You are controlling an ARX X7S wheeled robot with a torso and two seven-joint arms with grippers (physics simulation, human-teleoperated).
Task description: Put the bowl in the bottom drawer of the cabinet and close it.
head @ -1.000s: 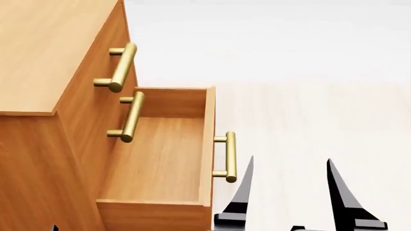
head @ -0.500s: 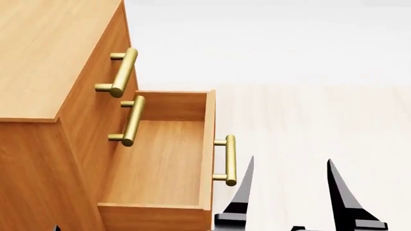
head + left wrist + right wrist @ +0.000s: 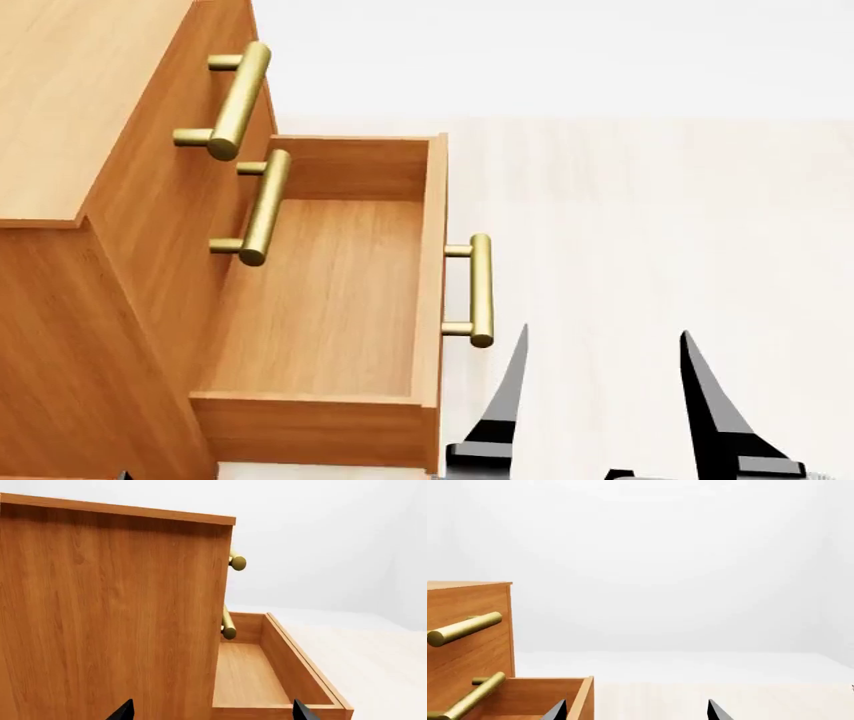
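Both jaws spread, apparently empty; bottom drawer pulled out, its handle running near-to-far.

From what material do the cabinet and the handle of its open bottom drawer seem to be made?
The cabinet looks like orange-brown wood with a smooth matte finish: grain lines run along its top and side panels. As this is a render, it may be veneer. The bottom drawer shows the same grain inside. Its handle looks like brass or brass-coloured metal, a yellow satin bar with a soft highlight.
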